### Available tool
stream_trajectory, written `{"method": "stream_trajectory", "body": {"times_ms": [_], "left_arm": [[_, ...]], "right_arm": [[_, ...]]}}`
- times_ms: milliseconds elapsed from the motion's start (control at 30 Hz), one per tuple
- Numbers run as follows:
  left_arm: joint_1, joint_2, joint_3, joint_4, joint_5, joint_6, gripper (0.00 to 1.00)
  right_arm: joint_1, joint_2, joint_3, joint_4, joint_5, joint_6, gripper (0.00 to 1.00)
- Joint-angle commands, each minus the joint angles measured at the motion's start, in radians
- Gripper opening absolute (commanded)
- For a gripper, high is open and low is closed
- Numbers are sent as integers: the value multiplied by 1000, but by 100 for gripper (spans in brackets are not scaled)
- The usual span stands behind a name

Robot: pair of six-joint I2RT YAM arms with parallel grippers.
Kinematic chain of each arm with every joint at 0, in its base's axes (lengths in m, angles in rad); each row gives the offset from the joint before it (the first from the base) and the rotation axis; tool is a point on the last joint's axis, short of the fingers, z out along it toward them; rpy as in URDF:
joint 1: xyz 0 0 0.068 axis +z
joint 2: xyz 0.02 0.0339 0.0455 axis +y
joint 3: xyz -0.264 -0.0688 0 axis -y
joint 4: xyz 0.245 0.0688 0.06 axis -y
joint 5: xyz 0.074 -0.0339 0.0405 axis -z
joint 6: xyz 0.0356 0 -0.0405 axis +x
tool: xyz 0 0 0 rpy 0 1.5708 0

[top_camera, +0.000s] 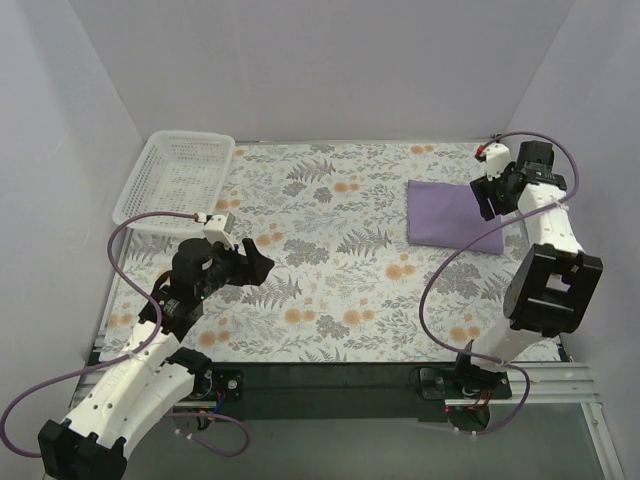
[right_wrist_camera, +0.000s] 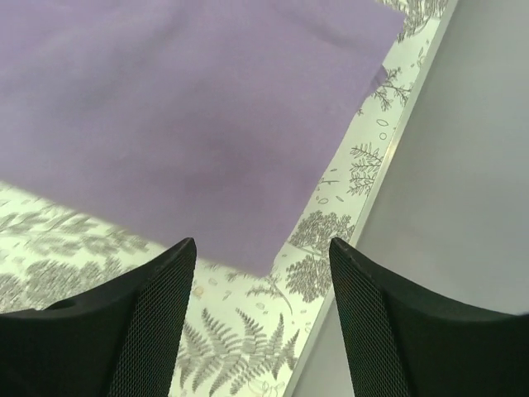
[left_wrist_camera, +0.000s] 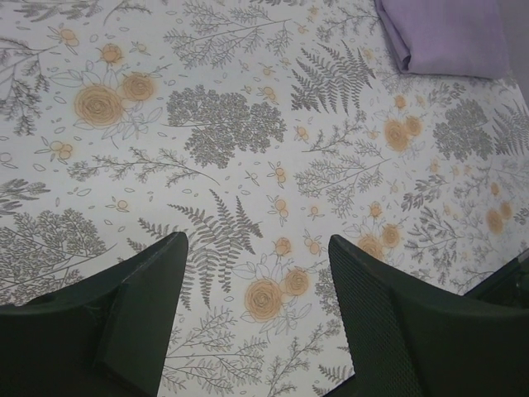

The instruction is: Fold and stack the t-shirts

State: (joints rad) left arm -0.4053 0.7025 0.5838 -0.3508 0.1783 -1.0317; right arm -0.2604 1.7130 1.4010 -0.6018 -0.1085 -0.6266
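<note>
A folded purple t-shirt (top_camera: 447, 215) lies flat at the back right of the flowered table cover. It fills the top of the right wrist view (right_wrist_camera: 190, 107) and shows at the top right of the left wrist view (left_wrist_camera: 450, 33). My right gripper (top_camera: 487, 200) is open and empty, hovering over the shirt's right edge near the wall. My left gripper (top_camera: 258, 262) is open and empty above the bare cover at the left middle, far from the shirt.
A white mesh basket (top_camera: 178, 178) stands at the back left corner. White walls close in the table on three sides; the right wall (right_wrist_camera: 463, 207) is close beside my right gripper. The flowered cover (top_camera: 330, 280) lies between the arms.
</note>
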Motion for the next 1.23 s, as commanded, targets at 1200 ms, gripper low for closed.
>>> {"method": "stream_trajectory", "body": {"times_ms": [1200], "left_arm": [[120,-46,-2,47,-298,58,98]], "right_arm": [[-36,-963,-757,390,70,527,98]]}}
